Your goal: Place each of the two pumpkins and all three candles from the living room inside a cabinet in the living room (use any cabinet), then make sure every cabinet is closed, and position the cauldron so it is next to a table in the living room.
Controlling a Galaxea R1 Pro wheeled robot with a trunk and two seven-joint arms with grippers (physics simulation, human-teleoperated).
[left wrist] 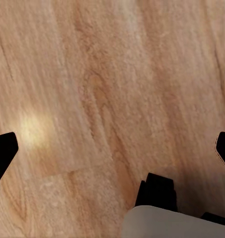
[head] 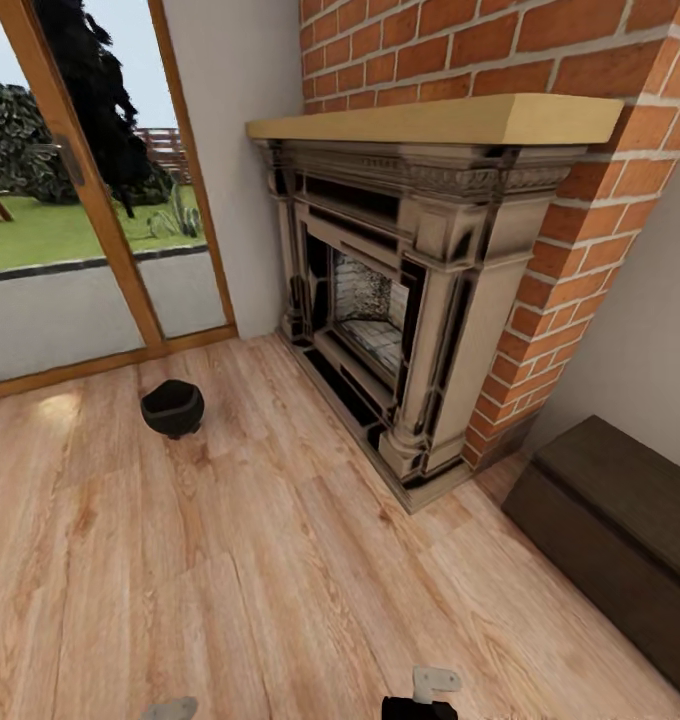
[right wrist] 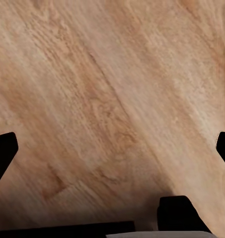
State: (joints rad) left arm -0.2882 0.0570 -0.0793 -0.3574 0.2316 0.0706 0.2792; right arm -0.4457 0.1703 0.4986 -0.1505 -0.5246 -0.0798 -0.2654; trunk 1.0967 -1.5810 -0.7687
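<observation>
The cauldron (head: pixel 172 408) is seen standing on the wood floor (head: pixel 230 580) near the glass door (head: pixel 90 200), left of the fireplace (head: pixel 400 290), with the cabinet (head: pixel 620 540) at far right. Both the left gripper (left wrist: pixel 112 148) and right gripper (right wrist: pixel 112 148) are held wide apart above bare floorboards, nothing gripped.

Home living room: brick fireplace (head: pixel 390 300), patio door (head: pixel 90 190)

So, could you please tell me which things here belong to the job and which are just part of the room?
Job:
cauldron, standing on the wood floor
dark brown cabinet, at the wall

Room only:
fireplace
mantel shelf
glass door
</observation>
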